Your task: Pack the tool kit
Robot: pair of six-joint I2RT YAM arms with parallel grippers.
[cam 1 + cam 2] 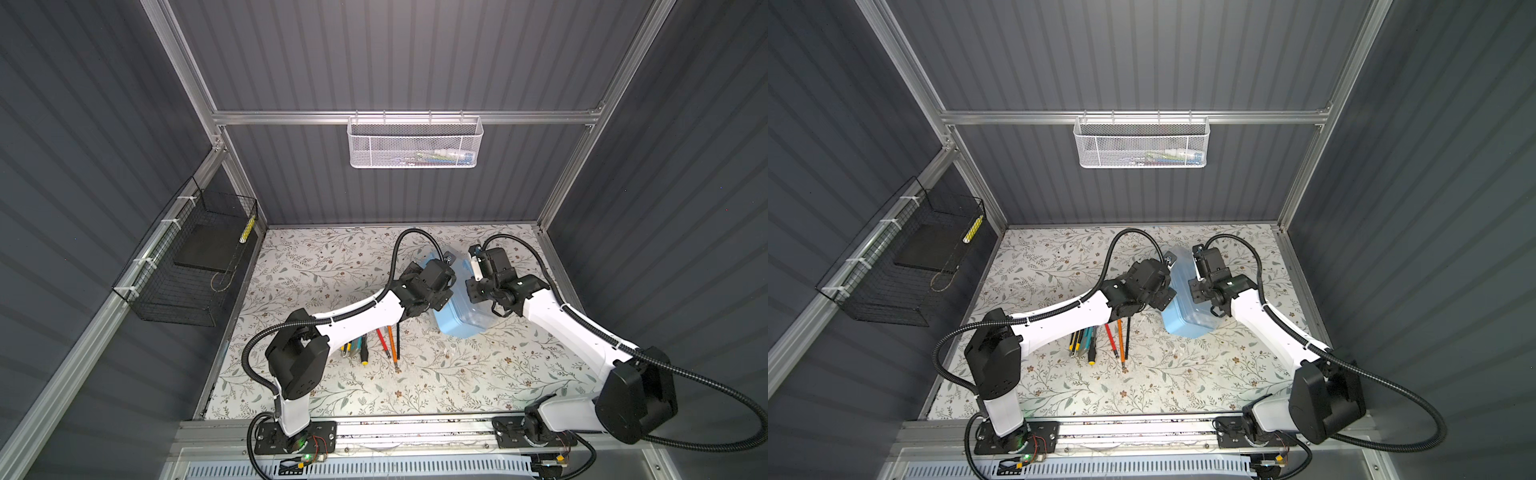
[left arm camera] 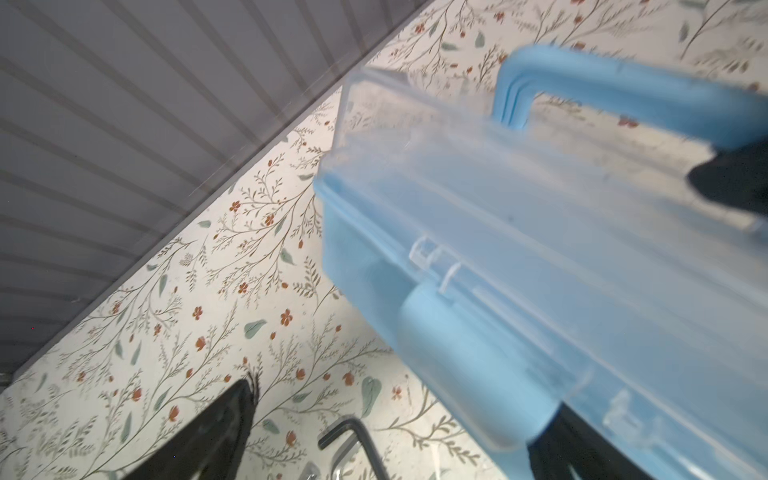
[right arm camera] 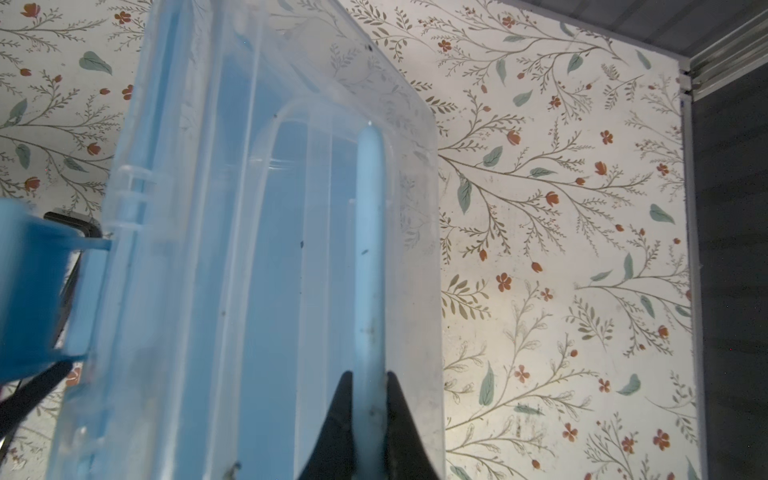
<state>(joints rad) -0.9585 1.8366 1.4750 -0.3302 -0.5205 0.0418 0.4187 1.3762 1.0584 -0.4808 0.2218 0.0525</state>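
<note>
While the right gripper (image 3: 368,399) clamped the handle (image 3: 369,208) of the kit (image 1: 461,320), the left gripper (image 2: 399,403) had its jaws wide apart by the latch (image 2: 469,365); prying slowly looked wisest.

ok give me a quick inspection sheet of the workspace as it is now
surface: floral mat, no spills seen
job's things: tool kit between the two arms' ends, clear lid looks down, no tools seen inside
clutter: loose hand tools on the mat beside the kit; black hex key by it too
grippers: left tool open at the kit's latch; right tool shut on the handle
cables: black conduits loop off both arms, no snag seen
surroundings: white mesh basket on the back rail, things inside; black wire basket on the left wall; grey ribbed walls
</note>
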